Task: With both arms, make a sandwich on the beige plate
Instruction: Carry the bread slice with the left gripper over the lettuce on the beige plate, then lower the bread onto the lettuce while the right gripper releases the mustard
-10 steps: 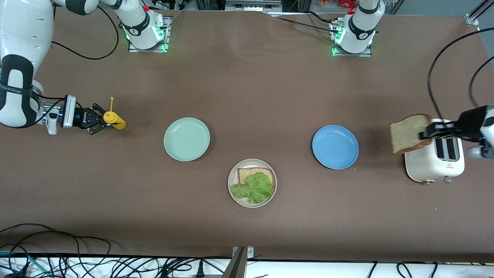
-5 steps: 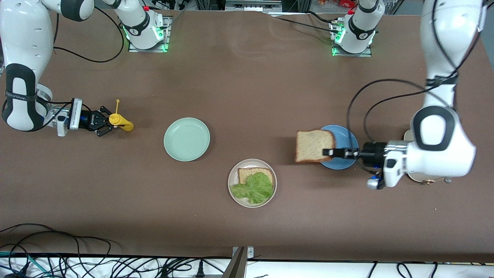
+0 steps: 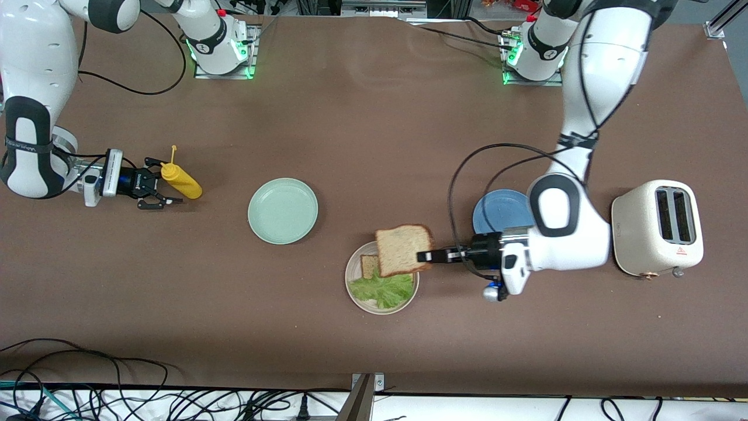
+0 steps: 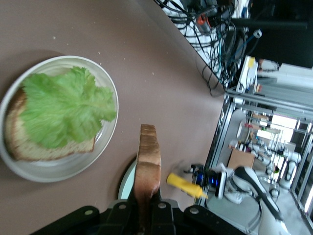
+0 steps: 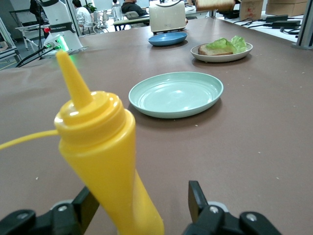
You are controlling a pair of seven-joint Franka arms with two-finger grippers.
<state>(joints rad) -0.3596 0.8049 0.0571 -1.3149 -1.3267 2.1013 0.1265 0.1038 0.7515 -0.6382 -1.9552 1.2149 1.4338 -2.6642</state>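
A speckled brown bread slice (image 3: 403, 250) hangs over the beige plate (image 3: 351, 273), with my left gripper (image 3: 425, 256) shut on its edge. The left wrist view shows that slice (image 4: 148, 161) edge-on, clamped in the left gripper (image 4: 149, 210). On the plate (image 4: 110, 132) a ruffled lettuce leaf (image 3: 383, 287) lies on a second bread slice (image 3: 368, 266). My right gripper (image 3: 160, 184) is open at the right arm's end of the table. A yellow squeeze bottle (image 3: 181, 182) stands between its fingers, close against one and apart from the other.
A pale green plate (image 3: 283, 210) sits between the bottle and the beige plate. A blue plate (image 3: 497, 211) lies partly under the left arm. A white toaster (image 3: 657, 234) stands toward the left arm's end. Cables (image 3: 87, 380) run along the front edge.
The left arm carried the bread slice from above the toaster, past the blue plate, to over the beige plate. The right gripper opened and let go of the yellow bottle.
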